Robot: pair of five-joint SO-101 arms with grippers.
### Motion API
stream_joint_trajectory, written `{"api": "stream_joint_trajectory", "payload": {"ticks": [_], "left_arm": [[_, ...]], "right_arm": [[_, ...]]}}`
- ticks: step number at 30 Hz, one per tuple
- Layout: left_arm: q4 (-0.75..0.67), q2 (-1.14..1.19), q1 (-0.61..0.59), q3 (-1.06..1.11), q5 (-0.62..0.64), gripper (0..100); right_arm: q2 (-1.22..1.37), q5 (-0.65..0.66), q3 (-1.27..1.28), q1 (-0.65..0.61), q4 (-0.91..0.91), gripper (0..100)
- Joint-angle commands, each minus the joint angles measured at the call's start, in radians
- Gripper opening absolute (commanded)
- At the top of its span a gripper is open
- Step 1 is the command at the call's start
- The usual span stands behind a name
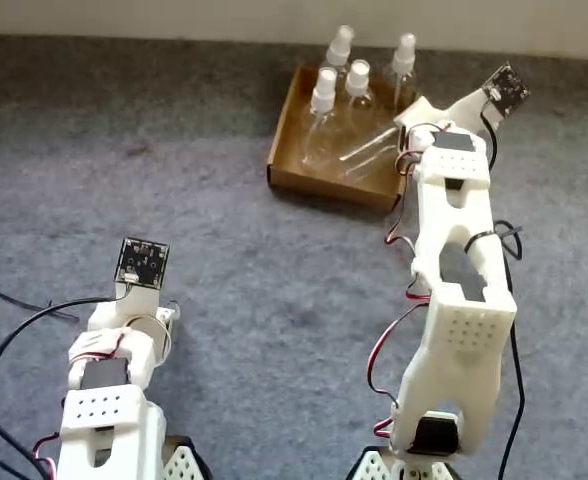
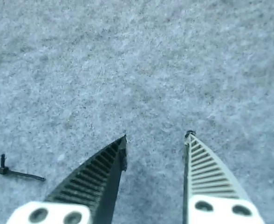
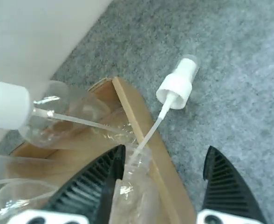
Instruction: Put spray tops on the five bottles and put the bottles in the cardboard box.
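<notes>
In the high view, the cardboard box [image 1: 292, 172] is sitting on the grey tabletop [image 1: 224, 230] at the far side, right of centre, and four bottles [image 1: 324, 110] with white spray tops are standing in it. A fifth bottle [image 1: 359, 160] is lying at the box's near right. The right arm [image 1: 454, 260] is stretching out to the box's right wall, while the left arm [image 1: 114, 390] is sitting at the near left, well apart from the box. In the left wrist view, the left claw [image 2: 156, 135] is half open low over bare tabletop, gripping nothing; a black cable tie [image 2: 13, 172] is lying beside it. In the right wrist view, the right claw [image 3: 166, 150] is also partly open and clamping nothing. The fifth bottle's neck is lying just beside one finger, and its spray top [image 3: 176, 86] is not seated: only the tube is reaching into the neck, and the head is hanging out past the box wall.
</notes>
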Motion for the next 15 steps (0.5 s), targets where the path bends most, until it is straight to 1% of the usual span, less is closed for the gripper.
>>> {"api": "stream_joint_trajectory", "payload": {"ticks": [1,10,15], "left_arm": [[-0.014,-0.012,-0.013,0.005,-0.006,19],[-0.014,-0.012,-0.013,0.005,-0.006,19],[-0.014,-0.012,-0.013,0.005,-0.006,19]], "right_arm": [[-0.013,-0.006,-0.051,-0.005,0.001,23.8],[-0.019,-0.006,-0.056,0.021,0.001,23.8],[-0.016,-0.006,-0.125,0.039,0.005,23.8]]}}
